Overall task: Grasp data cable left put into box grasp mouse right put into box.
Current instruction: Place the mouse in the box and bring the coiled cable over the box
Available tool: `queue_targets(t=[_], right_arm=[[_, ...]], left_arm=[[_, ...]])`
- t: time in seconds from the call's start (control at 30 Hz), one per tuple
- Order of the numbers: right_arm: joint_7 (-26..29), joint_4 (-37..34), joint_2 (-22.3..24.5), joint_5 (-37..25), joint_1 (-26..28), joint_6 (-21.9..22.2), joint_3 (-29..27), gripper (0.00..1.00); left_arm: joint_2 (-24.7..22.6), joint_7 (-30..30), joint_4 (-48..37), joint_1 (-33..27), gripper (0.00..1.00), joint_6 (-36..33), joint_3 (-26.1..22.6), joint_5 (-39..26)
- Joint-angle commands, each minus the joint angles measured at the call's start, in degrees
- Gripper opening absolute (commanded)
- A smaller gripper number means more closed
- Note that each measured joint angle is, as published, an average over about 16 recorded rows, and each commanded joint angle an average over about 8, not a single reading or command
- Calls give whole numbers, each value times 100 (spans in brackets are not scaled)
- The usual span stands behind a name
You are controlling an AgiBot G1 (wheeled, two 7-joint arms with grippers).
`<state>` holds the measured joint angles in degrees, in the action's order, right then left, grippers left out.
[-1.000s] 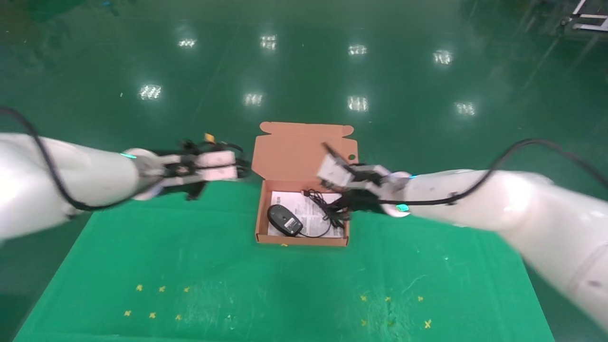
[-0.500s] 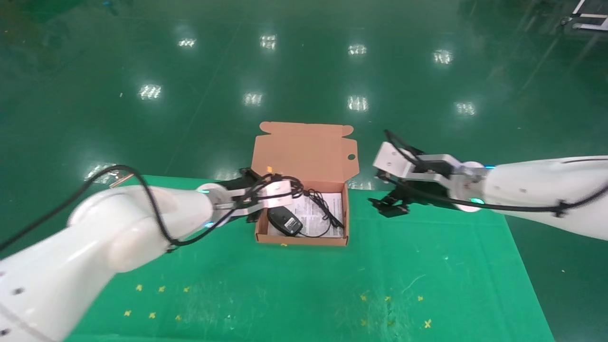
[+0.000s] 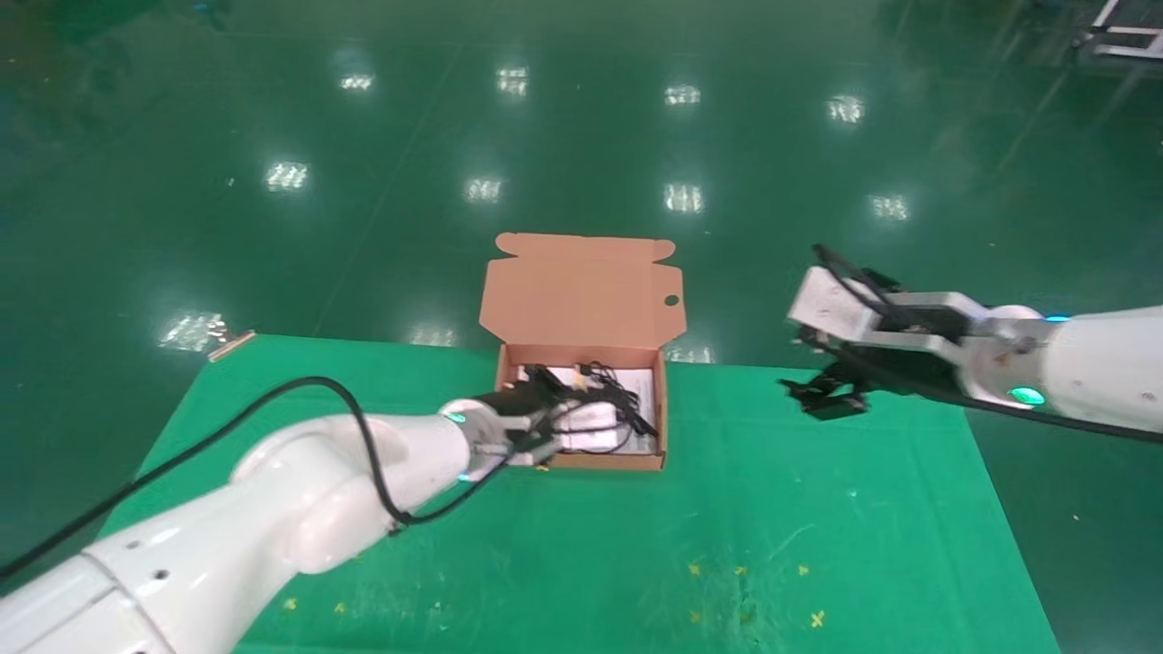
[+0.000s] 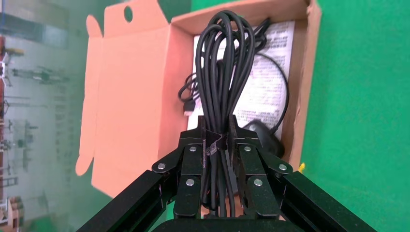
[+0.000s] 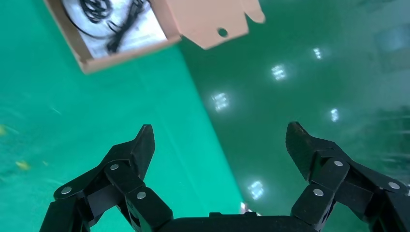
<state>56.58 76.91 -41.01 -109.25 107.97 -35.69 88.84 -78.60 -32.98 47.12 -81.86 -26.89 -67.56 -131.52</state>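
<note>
Green cloth (image 3: 636, 545) covers the table, and shiny green floor (image 3: 581, 136) lies past it; close to me, my left arm reaches over the cloth to the box (image 3: 581, 459); my left gripper (image 4: 216, 140) is clenched on the data cable (image 4: 227, 72), and I see it pinching the middle of the bundle; the cable loops hang over the inside of the box, above the white sheet (image 4: 266, 72); I cannot tell if the loops touch the sheet; the mouse (image 4: 263, 135) lies in the box near the front wall, with its cord (image 4: 285, 92) curled on the sheet; farther back the box lid (image 3: 581, 291) stands open; my right gripper (image 5: 220, 145) hangs over the far right edge of the table, well apart from the box, spread wide and holding nothing.
</note>
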Motion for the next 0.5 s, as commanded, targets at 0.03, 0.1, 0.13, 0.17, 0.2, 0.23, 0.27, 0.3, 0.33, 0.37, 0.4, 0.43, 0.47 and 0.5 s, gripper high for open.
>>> queue_targets(t=[0.03, 0.1, 0.13, 0.17, 0.2, 0.23, 0.27, 0.3, 0.33, 0.37, 0.4, 0.43, 0.47, 0.5], right_arm=[[106, 62, 54, -139, 85, -98, -9, 100], [105, 78, 68, -158, 114, -129, -9, 100], [103, 88, 76, -166, 123, -140, -7, 100], [103, 97, 82, -172, 131, -150, -5, 100], [103, 105, 88, -178, 137, -158, -3, 100], [103, 113, 94, -185, 142, -164, -2, 100], [104, 120, 99, -191, 147, -169, 0, 100], [104, 128, 104, -197, 152, -175, 1, 100], [105, 134, 108, -202, 157, -181, 2, 100], [104, 130, 105, -197, 157, -182, 1, 100], [104, 125, 102, -192, 157, -182, 1, 100], [104, 122, 99, -188, 157, -182, 0, 100], [104, 118, 96, -184, 156, -181, -1, 100], [103, 115, 94, -181, 155, -180, -2, 100]], left_arm=[[-8, -11, -38, -33, 5, 155, -229, 176], [-13, -27, -58, -67, 30, 200, -333, 288], [-17, -35, -73, -87, 42, 216, -385, 351], [-20, -42, -89, -108, 55, 226, -432, 410], [-22, -48, -104, -126, 67, 234, -469, 459], [-25, -53, -117, -138, 80, 241, -496, 496], [-27, -57, -128, -147, 92, 249, -517, 523], [-29, -61, -139, -158, 100, 254, -540, 554], [-31, -67, -152, -172, 100, 259, -567, 592], [-29, -66, -154, -178, 100, 252, -571, 599], [-27, -65, -153, -181, 100, 247, -568, 597], [-26, -64, -150, -181, 100, 243, -562, 590], [-25, -63, -146, -178, 100, 239, -555, 581], [-24, -62, -142, -176, 100, 235, -547, 570]])
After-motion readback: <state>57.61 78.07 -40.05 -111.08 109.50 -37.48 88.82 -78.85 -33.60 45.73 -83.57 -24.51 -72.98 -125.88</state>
